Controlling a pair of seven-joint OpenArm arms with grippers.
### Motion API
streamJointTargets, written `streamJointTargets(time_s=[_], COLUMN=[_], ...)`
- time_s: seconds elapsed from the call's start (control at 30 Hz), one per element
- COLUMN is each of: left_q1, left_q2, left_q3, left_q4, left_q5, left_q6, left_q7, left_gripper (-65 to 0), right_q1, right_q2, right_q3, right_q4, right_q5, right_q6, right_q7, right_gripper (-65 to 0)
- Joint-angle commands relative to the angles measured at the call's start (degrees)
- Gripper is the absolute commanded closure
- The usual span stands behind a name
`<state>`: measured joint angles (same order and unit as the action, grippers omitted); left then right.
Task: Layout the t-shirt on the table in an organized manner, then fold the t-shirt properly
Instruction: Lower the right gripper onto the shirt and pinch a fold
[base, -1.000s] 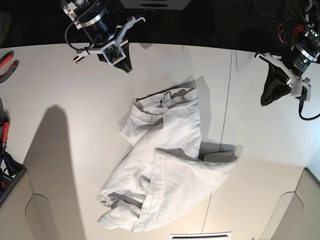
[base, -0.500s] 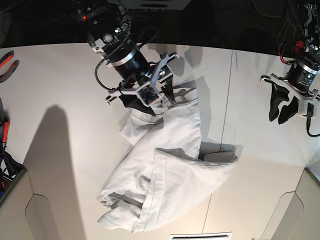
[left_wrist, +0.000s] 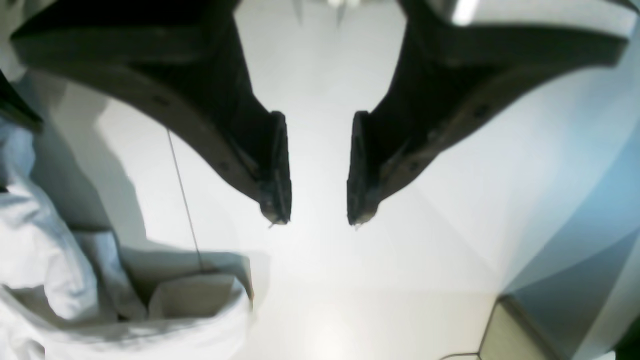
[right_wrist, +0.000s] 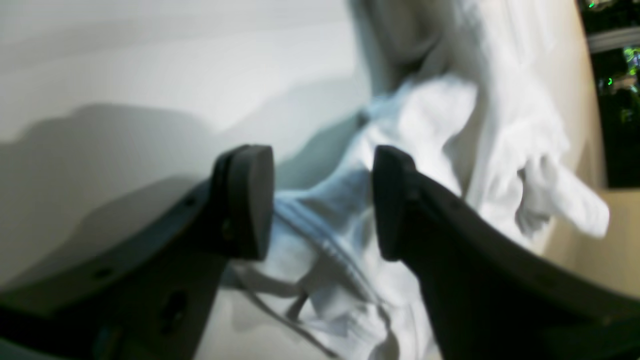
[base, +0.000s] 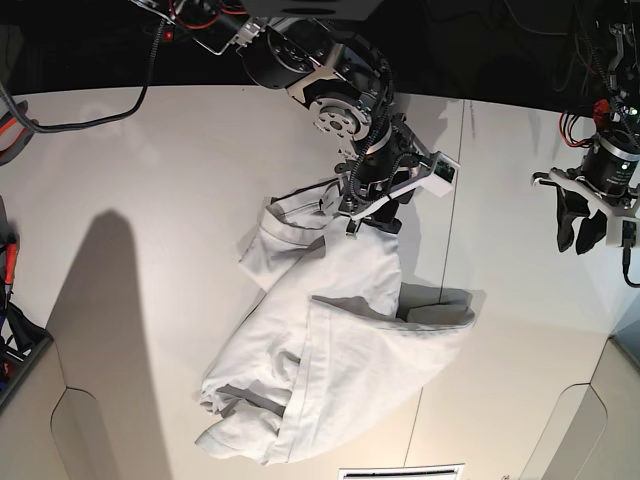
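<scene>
The white t-shirt (base: 340, 340) lies crumpled in the middle of the table (base: 150, 170), with its ribbed collar (base: 300, 205) at the top and a bunched end at the lower left. My right gripper (base: 372, 212) is open and low over the shirt's top edge beside the collar. In the right wrist view its jaws straddle a fold of the shirt (right_wrist: 325, 220) without closing on it, the gripper (right_wrist: 320, 200) wide. My left gripper (base: 585, 230) is open and empty over bare table at the right, apart from the shirt. It (left_wrist: 315, 217) hovers with a shirt corner (left_wrist: 195, 305) at the lower left.
A thin dark seam (base: 455, 220) crosses the table to the right of the shirt. Red-handled tools (base: 8, 262) lie at the left edge. Beige panels (base: 95, 440) (base: 600, 420) flank the near corners. The dark far edge (base: 500, 95) runs behind both arms.
My right arm swung from the far left corner over to the shirt's top edge and dropped beside the collar. My left gripper shifted slightly down and toward the near side, opening partway.
</scene>
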<state>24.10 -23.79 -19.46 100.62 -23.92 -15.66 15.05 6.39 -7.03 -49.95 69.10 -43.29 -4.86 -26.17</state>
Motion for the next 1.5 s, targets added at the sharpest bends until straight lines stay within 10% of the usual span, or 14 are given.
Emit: streamJointTargets(time_s=[0.0,0.2,0.37,0.77,1.0,1.23,1.47], left_q1=[-0.28,-0.55,-1.38,-1.38,-1.38,-1.66,-7.08], left_q2=[-0.81,-0.81,-0.81,-0.81,-0.81,-0.81,0.61], left_q3=[-0.39,-0.39,-0.39,-0.39,-0.39,1.75,15.23], left_q4=[0.79,0.76,0.76,0.74,0.72,0.72,0.72], left_q5=[-0.46,-0.5,-0.55,-0.52,-0.74,-6.32,5.68], left_q6=[0.04,0.04,0.02,0.02,-0.07,-18.93,-14.64], left_q7=[-1.22,-1.22,-1.05,-1.05,-1.01,-0.68,-6.14], left_gripper=[-22.6,-22.6,-22.6,-22.6,-22.6,-22.6,-22.6], right_q1=[1.27,3.93,5.25,9.77,15.5,25.62,34.53], right_q2=[-1.64,-1.68,-1.68,-1.68,-1.53,-1.42,-1.66], right_q3=[-0.22,0.22,0.15,1.31,12.68,23.76,24.44], right_q4=[-0.48,-4.24,-2.36,7.06,7.37,7.34,7.3], right_q5=[-0.66,-0.24,-0.26,-2.82,-1.36,8.46,11.34], right_q6=[-1.18,-4.61,-5.46,-8.44,-7.93,-3.41,-3.39], right_q7=[1.27,1.31,1.03,-1.57,-1.68,-0.15,-0.2], right_gripper=[-31.4,-30.9,0.0,0.0,0.0,0.0,0.0])
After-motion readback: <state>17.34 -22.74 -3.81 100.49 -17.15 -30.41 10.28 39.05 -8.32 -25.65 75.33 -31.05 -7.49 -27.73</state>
